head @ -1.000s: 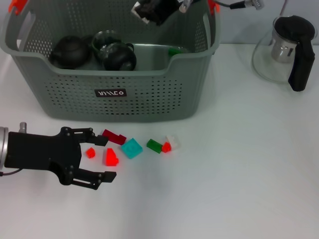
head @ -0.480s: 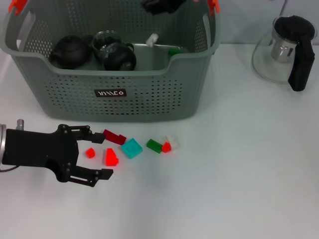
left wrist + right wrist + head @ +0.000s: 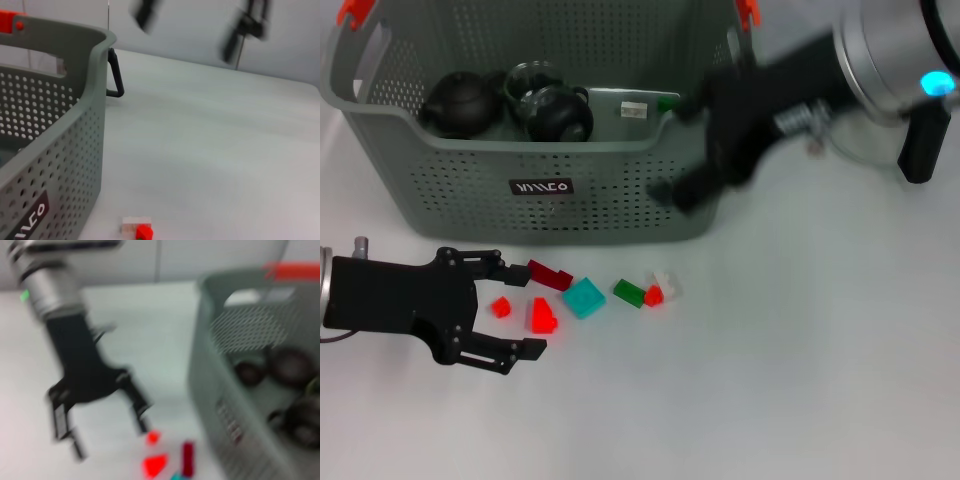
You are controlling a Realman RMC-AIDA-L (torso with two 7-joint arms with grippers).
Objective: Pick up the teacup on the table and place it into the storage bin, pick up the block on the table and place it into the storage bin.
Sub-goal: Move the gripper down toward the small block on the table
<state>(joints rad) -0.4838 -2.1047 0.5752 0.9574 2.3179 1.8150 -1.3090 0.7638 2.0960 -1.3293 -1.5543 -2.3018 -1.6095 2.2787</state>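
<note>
Left gripper: jaws apart, low over the table, flanking a small red block and a larger red block. Further blocks lie in a row just in front of the bin. Dark teapots sit inside the bin. Right gripper: blurred beside the bin's right corner; jaws opening.

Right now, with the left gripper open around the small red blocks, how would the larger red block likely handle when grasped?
The larger red block looks rigid and light. Its angular faces suggest it won't roll, though it might skid on the smooth table if the left gripper closes off-centre.
</note>
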